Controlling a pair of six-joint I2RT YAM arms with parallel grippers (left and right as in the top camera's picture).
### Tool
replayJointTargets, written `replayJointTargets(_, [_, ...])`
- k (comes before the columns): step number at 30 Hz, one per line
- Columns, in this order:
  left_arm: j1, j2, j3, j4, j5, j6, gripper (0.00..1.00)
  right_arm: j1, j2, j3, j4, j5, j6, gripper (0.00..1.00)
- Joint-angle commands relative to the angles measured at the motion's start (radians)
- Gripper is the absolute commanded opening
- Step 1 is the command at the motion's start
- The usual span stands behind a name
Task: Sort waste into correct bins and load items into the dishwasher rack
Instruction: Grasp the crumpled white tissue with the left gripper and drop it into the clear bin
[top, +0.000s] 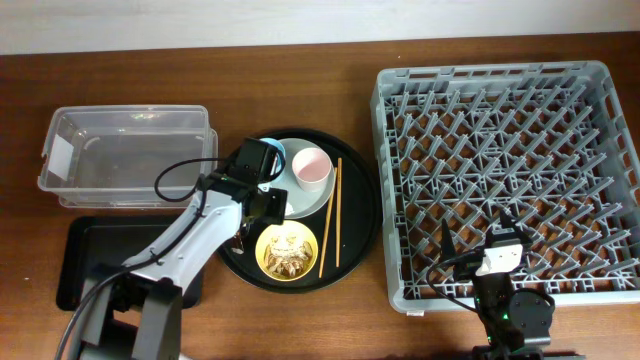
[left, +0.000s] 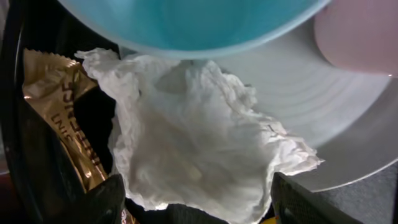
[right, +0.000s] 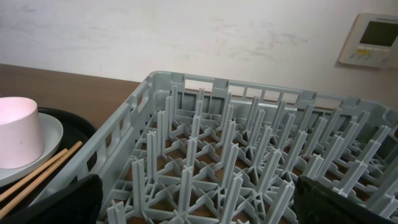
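A crumpled white napkin (left: 193, 137) lies on the round black tray, with the brown-gold wrapper (left: 62, 112) at its left. My left gripper (left: 196, 196) is open, one finger on each side of the napkin's near edge; in the overhead view the left gripper (top: 252, 212) hides both. The light-blue cup (left: 193, 25) and pink-inside cup (top: 310, 168) stand on the pale plate (top: 300, 203). The yellow bowl (top: 287, 250) holds beige scraps. Chopsticks (top: 330, 215) lie to the right. My right gripper (right: 199, 199) is open and empty over the grey rack's (top: 510, 110) front edge.
The clear tub (top: 130, 150) stands at the back left and is empty. The flat black tray (top: 85, 260) lies in front of it, partly under my left arm. The round black tray (top: 365, 215) sits between the tub and the rack.
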Motion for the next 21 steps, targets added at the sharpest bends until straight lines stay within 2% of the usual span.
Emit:
replayJointTargets(1, [0.001, 0.016, 0.003, 0.007, -0.049, -0.009, 0.68, -0.005, -0.006, -0.005, -0.006, 0.002, 0.005, 0.98])
replayJointTargets(3, [0.001, 0.025, 0.003, 0.008, -0.048, -0.01, 0.67, -0.005, -0.006, -0.005, -0.006, 0.002, 0.005, 0.98])
replayJointTargets(5, [0.001, 0.051, 0.003, 0.008, -0.045, -0.01, 0.59, -0.005, -0.006, -0.005, -0.006, 0.002, 0.005, 0.98])
replayJointTargets(6, [0.001, 0.064, 0.003, 0.004, -0.04, -0.01, 0.51, -0.005, -0.006, -0.005, -0.006, 0.002, 0.005, 0.98])
replayJointTargets(9, [0.001, 0.055, 0.009, 0.0, -0.041, -0.009, 0.02, -0.005, -0.006, -0.005, -0.006, 0.002, 0.005, 0.98])
replayJointTargets(11, [0.001, -0.006, 0.029, -0.026, -0.042, -0.009, 0.0, -0.005, -0.006, -0.005, -0.006, 0.002, 0.005, 0.98])
replayJointTargets(14, [0.001, -0.195, 0.05, -0.037, -0.058, -0.009, 0.01, -0.005, -0.006, -0.005, -0.006, 0.002, 0.005, 0.98])
replayJointTargets(15, [0.001, -0.29, 0.05, -0.037, -0.082, -0.009, 0.06, -0.005, -0.006, -0.005, -0.006, 0.002, 0.005, 0.98])
replayJointTargets(17, [0.032, -0.395, 0.05, -0.037, -0.104, -0.01, 0.08, -0.005, -0.006, -0.005, -0.006, 0.002, 0.005, 0.98])
replayJointTargets(19, [0.148, -0.462, 0.05, -0.016, -0.105, -0.044, 0.08, -0.005, -0.006, -0.005, -0.006, 0.002, 0.005, 0.98])
replayJointTargets(21, [0.3, -0.437, 0.05, 0.048, -0.104, -0.077, 0.04, -0.005, -0.006, -0.005, -0.006, 0.002, 0.005, 0.98])
